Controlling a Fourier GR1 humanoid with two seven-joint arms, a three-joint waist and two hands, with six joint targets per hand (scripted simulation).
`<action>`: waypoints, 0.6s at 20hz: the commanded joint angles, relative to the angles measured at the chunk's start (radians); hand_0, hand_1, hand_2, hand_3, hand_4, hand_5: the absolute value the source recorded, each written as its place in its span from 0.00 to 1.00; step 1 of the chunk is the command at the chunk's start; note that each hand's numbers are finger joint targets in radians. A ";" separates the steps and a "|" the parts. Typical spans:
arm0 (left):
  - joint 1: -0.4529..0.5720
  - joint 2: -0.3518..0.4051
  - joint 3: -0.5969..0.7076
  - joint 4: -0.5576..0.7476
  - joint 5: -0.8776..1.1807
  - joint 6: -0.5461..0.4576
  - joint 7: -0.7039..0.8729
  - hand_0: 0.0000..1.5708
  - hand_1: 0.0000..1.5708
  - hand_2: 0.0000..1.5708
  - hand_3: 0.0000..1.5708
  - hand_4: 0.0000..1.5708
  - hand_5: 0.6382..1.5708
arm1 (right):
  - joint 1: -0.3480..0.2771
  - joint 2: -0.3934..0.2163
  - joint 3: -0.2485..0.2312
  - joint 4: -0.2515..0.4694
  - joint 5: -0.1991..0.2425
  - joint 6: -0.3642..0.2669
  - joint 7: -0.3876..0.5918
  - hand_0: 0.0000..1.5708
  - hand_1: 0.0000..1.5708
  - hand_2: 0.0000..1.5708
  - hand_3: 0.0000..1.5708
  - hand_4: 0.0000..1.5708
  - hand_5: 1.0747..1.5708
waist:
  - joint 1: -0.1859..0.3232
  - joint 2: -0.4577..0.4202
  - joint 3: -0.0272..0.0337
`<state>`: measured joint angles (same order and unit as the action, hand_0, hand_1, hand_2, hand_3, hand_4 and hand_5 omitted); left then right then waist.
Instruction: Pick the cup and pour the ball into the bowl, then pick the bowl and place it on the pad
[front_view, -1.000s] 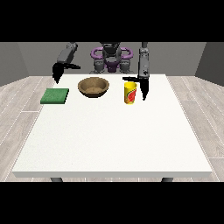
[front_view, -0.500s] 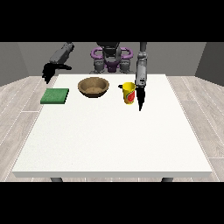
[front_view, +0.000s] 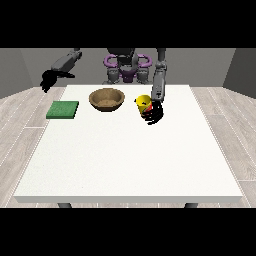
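The small yellow cup (front_view: 144, 103) with a red mark sits on the large white table (front_view: 128, 160), tilted toward the round brown wooden bowl (front_view: 106, 98) to its left in the view. The hand at the view's right (front_view: 154, 113) wraps its black fingers around the cup's lower side, gripping it. The flat green square pad (front_view: 63, 109) lies left of the bowl, apart from it. The hand at the view's left (front_view: 48, 79) hangs off the table's far corner, above the floor; its finger state cannot be told. The ball is not visible.

Elevated front view facing robot
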<state>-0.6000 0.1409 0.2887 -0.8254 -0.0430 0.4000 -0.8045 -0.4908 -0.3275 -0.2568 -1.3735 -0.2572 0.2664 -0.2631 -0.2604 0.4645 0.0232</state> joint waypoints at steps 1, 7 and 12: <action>0.000 0.061 -0.006 0.072 -0.075 0.098 0.083 0.84 0.84 1.00 1.00 0.68 0.97 | 0.015 -0.012 -0.006 0.028 -0.012 0.028 -0.003 0.00 0.00 0.00 0.25 0.00 1.00 | -0.015 -0.004 -0.0222; -0.007 0.078 -0.174 0.049 -0.323 0.290 0.327 0.86 0.86 1.00 1.00 0.66 0.95 | 0.010 -0.017 -0.018 0.197 -0.021 0.046 0.037 0.00 0.00 0.03 0.24 0.00 1.00 | 0.014 -0.213 -0.0189; -0.021 0.079 -0.326 0.111 -0.590 0.425 0.537 0.86 0.86 1.00 1.00 0.63 0.98 | 0.085 0.029 0.023 0.265 0.025 0.060 -0.020 0.00 0.00 0.18 0.20 0.19 0.99 | -0.010 -0.330 -0.0159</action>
<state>-0.6076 0.2079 0.0552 -0.7570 -0.4623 0.7317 -0.4192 -0.4502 -0.3219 -0.2532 -1.1614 -0.2477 0.3050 -0.2534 -0.2506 0.2166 0.0067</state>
